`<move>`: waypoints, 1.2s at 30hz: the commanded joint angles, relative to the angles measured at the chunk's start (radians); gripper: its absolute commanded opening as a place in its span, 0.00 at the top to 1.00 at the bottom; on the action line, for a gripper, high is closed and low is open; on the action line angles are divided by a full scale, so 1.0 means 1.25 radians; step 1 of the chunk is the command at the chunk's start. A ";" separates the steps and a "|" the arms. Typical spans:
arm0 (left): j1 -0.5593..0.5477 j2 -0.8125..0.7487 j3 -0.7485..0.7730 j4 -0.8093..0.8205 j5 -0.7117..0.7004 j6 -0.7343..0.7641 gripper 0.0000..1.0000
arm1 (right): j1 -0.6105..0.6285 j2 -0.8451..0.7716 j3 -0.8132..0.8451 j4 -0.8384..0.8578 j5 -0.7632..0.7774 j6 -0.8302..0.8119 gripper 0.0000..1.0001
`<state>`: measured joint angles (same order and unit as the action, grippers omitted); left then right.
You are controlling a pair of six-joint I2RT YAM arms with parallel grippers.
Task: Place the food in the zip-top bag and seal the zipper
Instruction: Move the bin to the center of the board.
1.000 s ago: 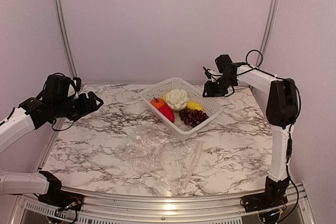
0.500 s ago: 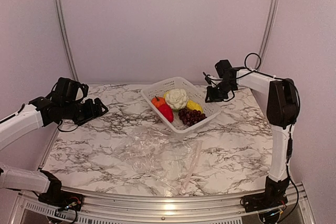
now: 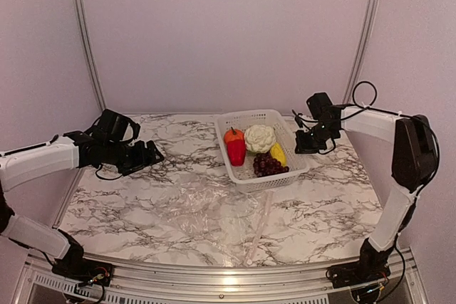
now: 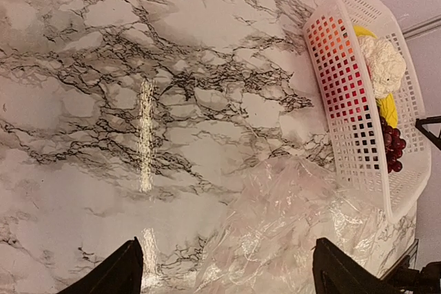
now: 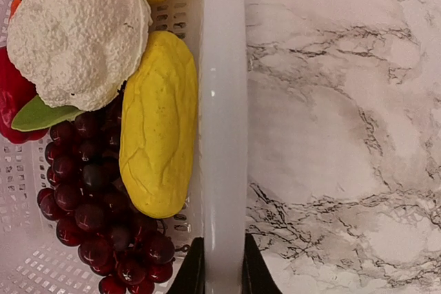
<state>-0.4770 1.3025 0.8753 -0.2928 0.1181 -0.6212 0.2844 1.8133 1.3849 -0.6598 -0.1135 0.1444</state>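
at the basket (image 5: pixel 222 101) rim, right hand (image 5: pixel 222 268) clamped, food (image 5: pixel 158 129) inside

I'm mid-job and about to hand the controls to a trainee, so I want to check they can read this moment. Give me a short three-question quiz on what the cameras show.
1. True or false: the food is already inside the zip-top bag.
2. What are the right gripper fingers clamped on? A. the zip-top bag B. the rim of the white lattice basket C. a piece of the food
3. Are the left gripper fingers open or shut, and what do they hold?

Key
1. False: all of it lies in the white lattice basket.
2. B.
3. Open, holding nothing.
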 commanded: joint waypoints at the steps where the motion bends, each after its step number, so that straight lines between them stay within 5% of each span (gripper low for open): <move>1: -0.026 0.075 0.065 0.036 0.018 0.004 0.13 | -0.022 -0.104 -0.095 -0.011 0.063 0.010 1.00; 12: -0.081 0.230 0.215 0.034 0.049 0.030 0.13 | -0.216 -0.323 -0.289 -0.022 0.121 -0.012 1.00; 16: -0.087 0.250 0.234 0.031 0.052 0.031 0.12 | -0.275 -0.345 -0.279 -0.042 0.141 -0.009 0.59; 21: -0.093 0.245 0.235 0.018 0.041 0.044 0.12 | -0.271 -0.354 -0.202 -0.069 0.134 0.005 0.46; 27: -0.102 0.221 0.225 -0.013 0.019 0.076 0.13 | -0.154 -0.333 -0.116 -0.055 0.151 0.027 0.43; 36: -0.161 0.201 0.236 -0.090 -0.015 0.164 0.13 | 0.063 -0.149 -0.037 0.005 -0.003 0.094 0.41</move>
<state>-0.6449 1.5864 1.1473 -0.3183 0.1314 -0.4892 0.2562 1.5120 1.2800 -0.6762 -0.0353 0.2100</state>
